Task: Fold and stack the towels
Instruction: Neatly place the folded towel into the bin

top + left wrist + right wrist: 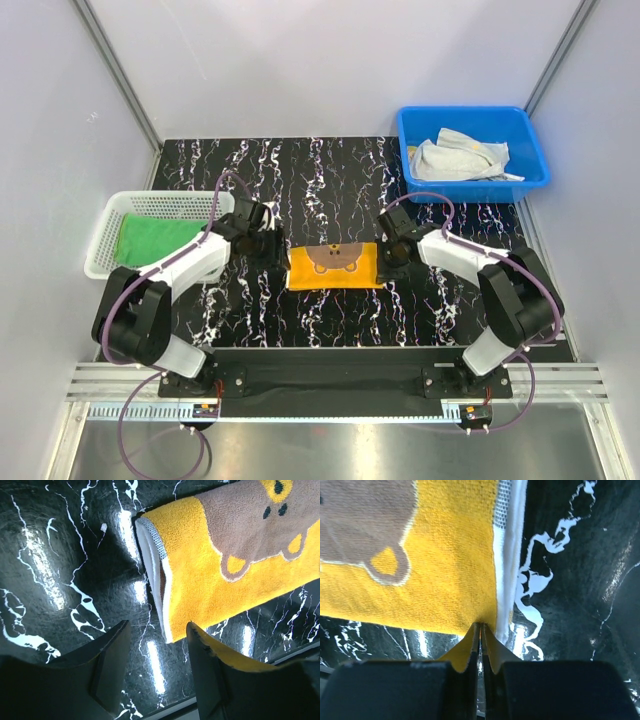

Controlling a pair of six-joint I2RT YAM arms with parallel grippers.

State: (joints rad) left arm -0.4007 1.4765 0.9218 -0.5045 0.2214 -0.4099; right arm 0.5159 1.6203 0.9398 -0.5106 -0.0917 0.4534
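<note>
Folded orange-yellow bear towel lay flat mid-table. Left gripper was spread, empty, just off its left edge. Right gripper was pressed together at its right edge; pinch unclear. Green towel sat in white basket, left edge; other towels in blue bin, far right corner.

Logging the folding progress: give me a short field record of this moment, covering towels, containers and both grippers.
bear towel: folded, flat at centre of table
left gripper: open, beside towel's left edge
right gripper: shut, tips at towel's right edge
green towel: in the white basket, left
blue bin: back right, holds crumpled pale towels
</note>
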